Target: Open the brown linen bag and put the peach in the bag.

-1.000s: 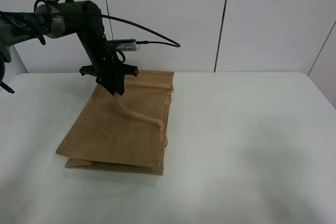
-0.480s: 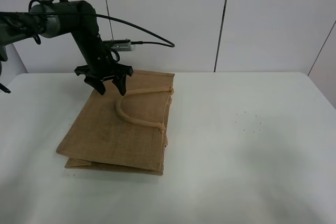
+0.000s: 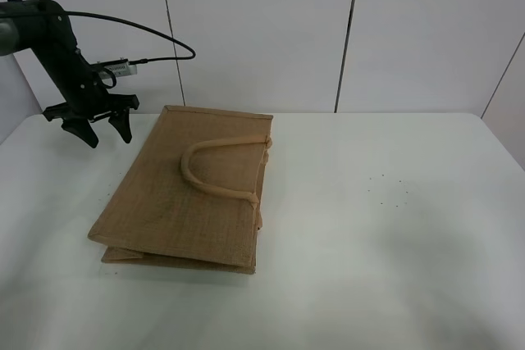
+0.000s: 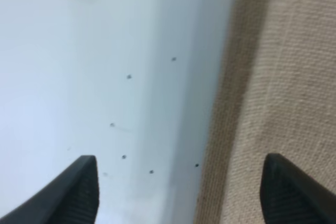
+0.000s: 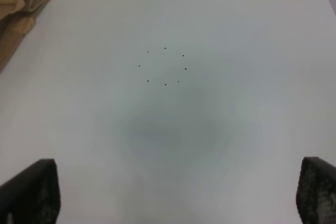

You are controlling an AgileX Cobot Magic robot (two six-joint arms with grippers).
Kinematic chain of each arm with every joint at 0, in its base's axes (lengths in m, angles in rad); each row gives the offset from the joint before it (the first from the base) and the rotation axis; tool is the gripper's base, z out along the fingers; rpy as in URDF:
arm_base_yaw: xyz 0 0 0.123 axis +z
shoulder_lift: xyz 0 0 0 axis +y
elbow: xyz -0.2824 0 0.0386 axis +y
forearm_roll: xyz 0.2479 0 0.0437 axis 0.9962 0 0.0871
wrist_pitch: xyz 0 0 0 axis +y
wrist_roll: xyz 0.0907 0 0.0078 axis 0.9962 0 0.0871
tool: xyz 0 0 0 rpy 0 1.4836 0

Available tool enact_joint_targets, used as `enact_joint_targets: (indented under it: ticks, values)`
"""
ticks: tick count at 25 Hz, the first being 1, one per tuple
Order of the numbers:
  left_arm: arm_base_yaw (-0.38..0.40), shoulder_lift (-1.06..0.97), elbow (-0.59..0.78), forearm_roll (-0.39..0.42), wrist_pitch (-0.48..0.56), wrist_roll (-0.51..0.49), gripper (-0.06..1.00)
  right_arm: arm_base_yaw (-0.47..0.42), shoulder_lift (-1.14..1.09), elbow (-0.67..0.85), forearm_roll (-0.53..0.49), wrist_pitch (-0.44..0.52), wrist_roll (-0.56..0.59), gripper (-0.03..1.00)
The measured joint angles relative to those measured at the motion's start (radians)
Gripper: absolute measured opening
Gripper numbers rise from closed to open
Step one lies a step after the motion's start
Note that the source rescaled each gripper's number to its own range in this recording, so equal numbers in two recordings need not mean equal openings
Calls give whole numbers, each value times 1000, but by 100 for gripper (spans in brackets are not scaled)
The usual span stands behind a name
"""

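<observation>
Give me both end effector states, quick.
Left end effector: open, empty, beside the bag.
Right end effector: open, empty, above the table.

A high camera faces the whole worktop (image 3: pixel 426 227) from the front, while the left wrist camera looks down closely and the right one looks out across the table, sharing the bag (image 3: pixel 197 194)

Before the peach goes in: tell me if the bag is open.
Shut: the bag lies flat and folded on the table, handle on top.
</observation>
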Motion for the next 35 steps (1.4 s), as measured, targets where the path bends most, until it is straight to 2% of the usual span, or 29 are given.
enact_joint_targets:
  ticks: [5,11,16,19,22,26,35]
  values:
    - [0,-55,0,-9,8,0,100,0,0,0,0,0,0,100]
    - [0,-254,37,-9,10,-4,100,0,0,0,0,0,0,100]
    - [-15,-529,259,-5,-11,-6,100,0,0,0,0,0,1,100]
    - [-74,-681,422,6,-52,-7,100,0,0,0,2,0,1,100]
    - [-125,-788,531,28,-17,-16,100,0,0,0,3,0,1,100]
    - [-129,-895,637,72,10,-29,100,0,0,0,4,0,1,100]
    - [-129,-1236,955,79,10,-11,100,0,0,0,4,0,1,100]
